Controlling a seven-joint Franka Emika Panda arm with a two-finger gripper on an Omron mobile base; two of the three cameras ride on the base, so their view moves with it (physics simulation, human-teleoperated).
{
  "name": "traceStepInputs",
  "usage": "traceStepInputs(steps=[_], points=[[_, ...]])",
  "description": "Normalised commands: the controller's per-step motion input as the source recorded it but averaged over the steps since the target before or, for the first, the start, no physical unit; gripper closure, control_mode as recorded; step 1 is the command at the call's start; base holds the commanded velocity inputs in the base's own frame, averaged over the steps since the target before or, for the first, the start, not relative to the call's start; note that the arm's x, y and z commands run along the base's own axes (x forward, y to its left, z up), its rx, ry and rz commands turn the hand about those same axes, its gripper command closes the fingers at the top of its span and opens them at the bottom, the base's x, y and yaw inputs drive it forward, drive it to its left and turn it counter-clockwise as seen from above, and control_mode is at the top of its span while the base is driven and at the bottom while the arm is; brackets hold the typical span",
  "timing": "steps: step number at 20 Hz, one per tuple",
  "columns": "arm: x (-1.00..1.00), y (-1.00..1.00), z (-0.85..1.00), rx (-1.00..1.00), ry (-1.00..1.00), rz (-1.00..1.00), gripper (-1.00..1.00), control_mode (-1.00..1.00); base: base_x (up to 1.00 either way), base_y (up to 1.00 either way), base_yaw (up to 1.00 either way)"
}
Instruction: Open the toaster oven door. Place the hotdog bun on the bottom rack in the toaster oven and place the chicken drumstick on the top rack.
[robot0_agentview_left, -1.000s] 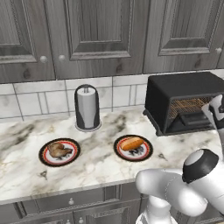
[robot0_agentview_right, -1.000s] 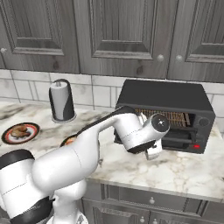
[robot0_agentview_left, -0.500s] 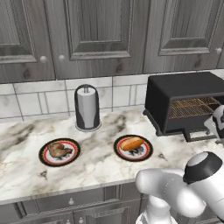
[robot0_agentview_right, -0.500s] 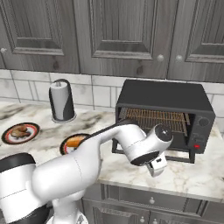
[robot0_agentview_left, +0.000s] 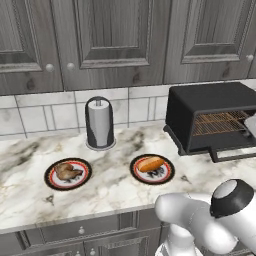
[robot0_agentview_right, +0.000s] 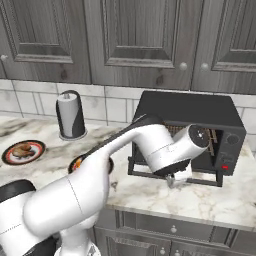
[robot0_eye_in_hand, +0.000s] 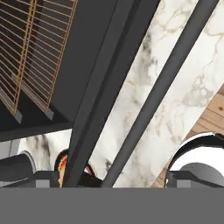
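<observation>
Looking across your white-veined marble worktop under grey panelled cabinets: the boxy matte black toaster oven sits at the right, its flat black door dropped open. Your gripper hangs just above the door's bar handle, though I can't tell its jaw spread. The orange-tan hotdog bun and brown chicken drumstick lie on separate red-rimmed plates.

I am reaching my white arm forward and to my right, elbow bent. My two-finger gripper is pointing down with its jaws spread.
</observation>
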Motion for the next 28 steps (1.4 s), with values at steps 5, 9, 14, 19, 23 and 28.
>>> traceStepInputs(steps=[5,9,14,19,23,28], points=[[1.00,0.03,0.46,0.06,0.07,0.00,-1.00,-1.00,0.00,0.00,0.00],[0.26,-0.06,-1.00,-0.01,0.02,0.02,-1.00,-1.00,0.00,0.00,0.00],[-0.04,0.00,-1.00,0.00,-0.15,0.04,-1.00,-1.00,0.00,0.00,0.00],[-0.88,0.02,-1.00,-0.04,-0.05,0.10,-1.00,-1.00,0.00,0.00,0.00],[-0.72,0.27,-1.00,-0.15,0.00,0.09,-1.00,-1.00,0.00,0.00,0.00],[-0.21,0.31,-1.00,-0.18,0.07,0.00,-1.00,-1.00,0.00,0.00,0.00]])
